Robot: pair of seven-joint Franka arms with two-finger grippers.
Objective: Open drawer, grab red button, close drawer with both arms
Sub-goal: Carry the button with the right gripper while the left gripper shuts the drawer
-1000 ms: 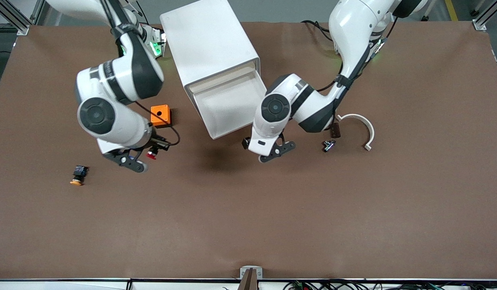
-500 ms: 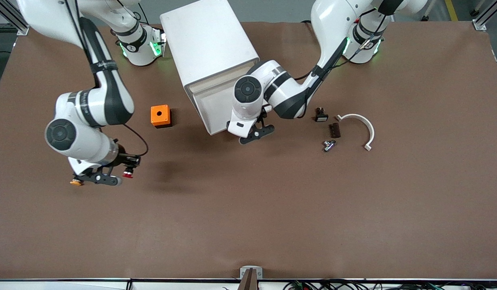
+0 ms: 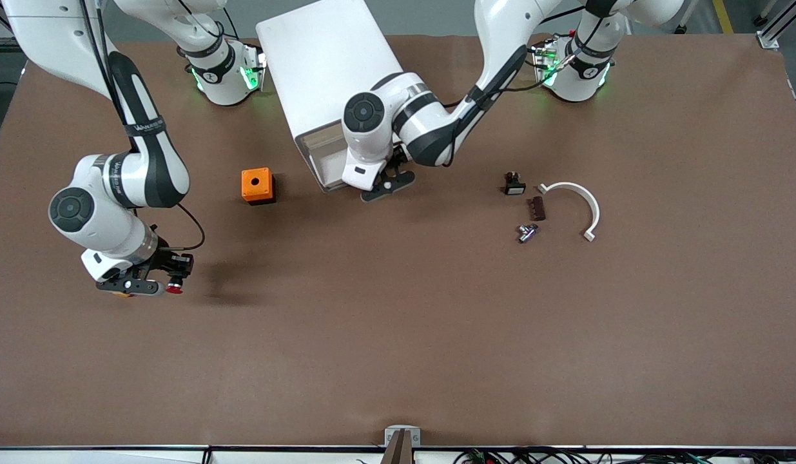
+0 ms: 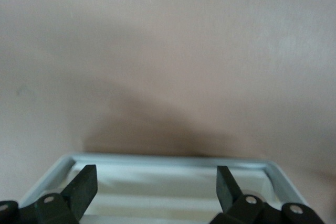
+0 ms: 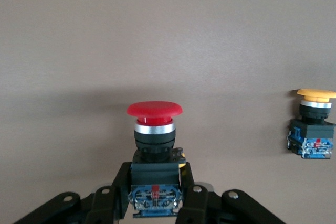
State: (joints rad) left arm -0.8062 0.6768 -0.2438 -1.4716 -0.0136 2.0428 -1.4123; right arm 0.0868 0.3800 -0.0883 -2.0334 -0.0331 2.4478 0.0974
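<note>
Both arms have shifted since a second ago: the right one has swung out toward its own end of the table, and the left one has slid the drawer most of the way in.

Closest to the front camera, the right gripper (image 3: 154, 283) is low over the table, clamped on the button (image 5: 155, 135), with the red cap poking out past the fingertips. The yellow-capped button (image 5: 314, 124) lies on the cloth just beside it, mostly hidden under the gripper from the front.

Farther back there's the orange box (image 3: 256, 185), and toward the left arm's end a loose bunch of bits: a small black part (image 3: 514, 184), a brown block (image 3: 537, 208), a metal fitting (image 3: 526, 232) and a white curved piece (image 3: 584, 192).

Farther still, the left gripper (image 3: 386, 182) sits at the drawer (image 4: 173, 187), fingers spread apart, holding nothing. Only a short stretch of drawer sticks out of the white cabinet (image 3: 323, 64).
</note>
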